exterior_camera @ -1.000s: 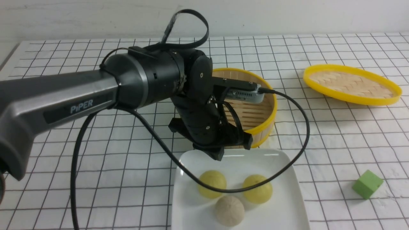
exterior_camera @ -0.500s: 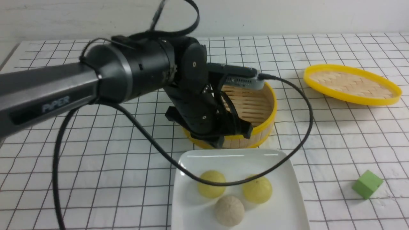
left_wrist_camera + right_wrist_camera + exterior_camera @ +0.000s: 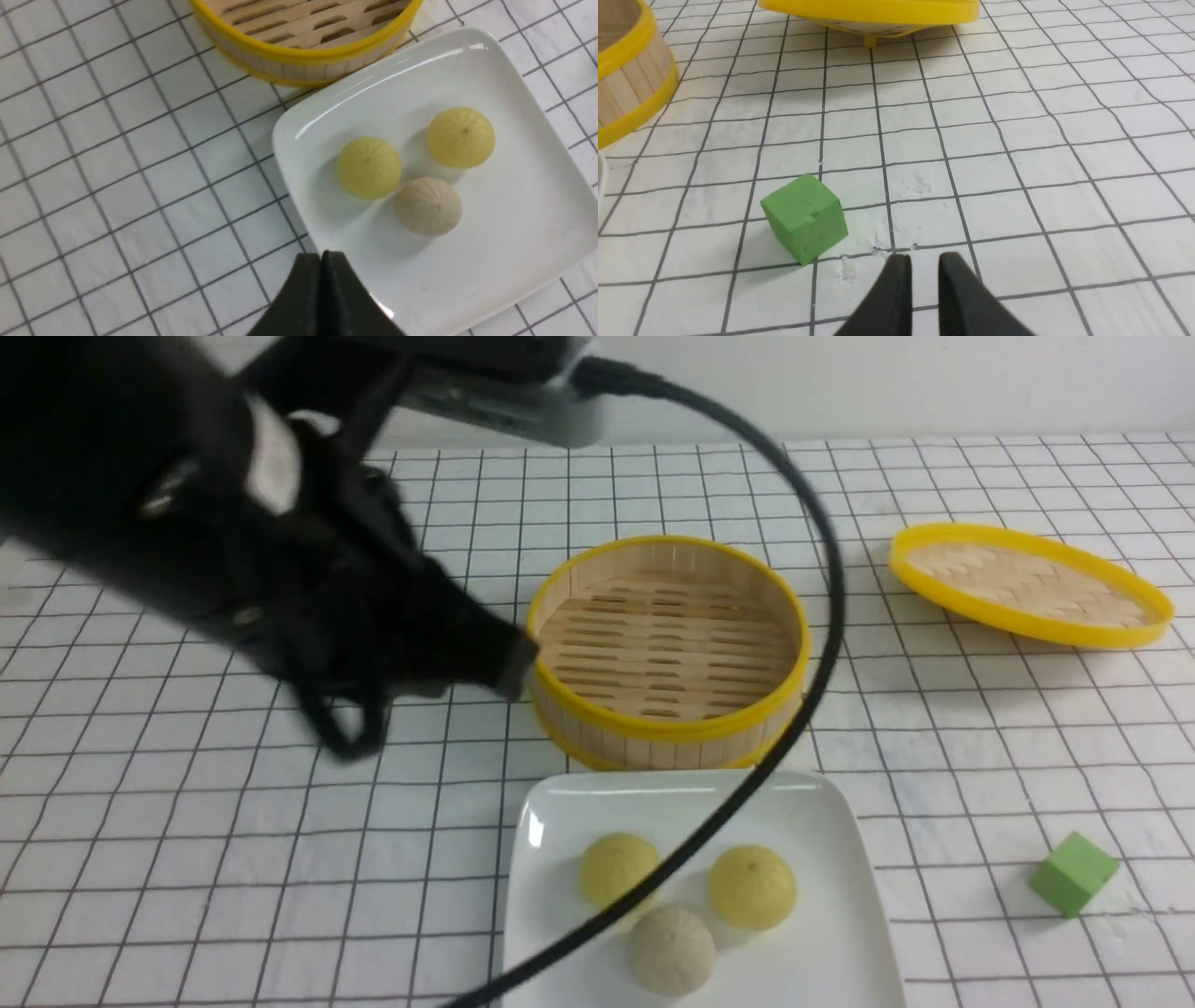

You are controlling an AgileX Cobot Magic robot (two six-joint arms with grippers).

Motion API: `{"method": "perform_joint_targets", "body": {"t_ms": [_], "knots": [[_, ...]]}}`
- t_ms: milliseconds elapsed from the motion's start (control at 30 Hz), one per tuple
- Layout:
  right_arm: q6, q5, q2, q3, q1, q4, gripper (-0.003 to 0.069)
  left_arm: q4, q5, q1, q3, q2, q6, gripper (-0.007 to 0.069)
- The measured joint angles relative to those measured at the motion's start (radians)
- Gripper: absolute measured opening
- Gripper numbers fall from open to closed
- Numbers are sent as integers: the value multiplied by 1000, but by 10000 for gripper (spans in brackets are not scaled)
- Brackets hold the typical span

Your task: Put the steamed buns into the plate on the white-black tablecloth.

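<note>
Front view shows two yellow-green steamed buns (image 3: 752, 888) resting on the white square plate (image 3: 803, 971), at the near side of the white-black tablecloth (image 3: 373, 859), with a beige bun (image 3: 671, 952) beside them. Beyond the plate, the bamboo steamer (image 3: 667, 649) sits with no bun visible inside. The left hand (image 3: 323, 254) is closed and empty; the right hand (image 3: 924, 255), its fingers slightly parted, holds nothing. The placing appears complete, leaving at most the arms' withdrawal.
</note>
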Motion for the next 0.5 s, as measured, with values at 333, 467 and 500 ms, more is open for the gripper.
{"method": "perform_joint_targets", "body": {"t_ms": [333,467,500], "knots": [[0,0,0,0,0,0,118,42,-652,-56,561,-307,-340,3],[0,0,0,0,0,0,120,53,-926,-57,709,-324,-394,11],[0,0,0,0,0,0,120,54,-943,-57,724,-323,-396,13]]}}
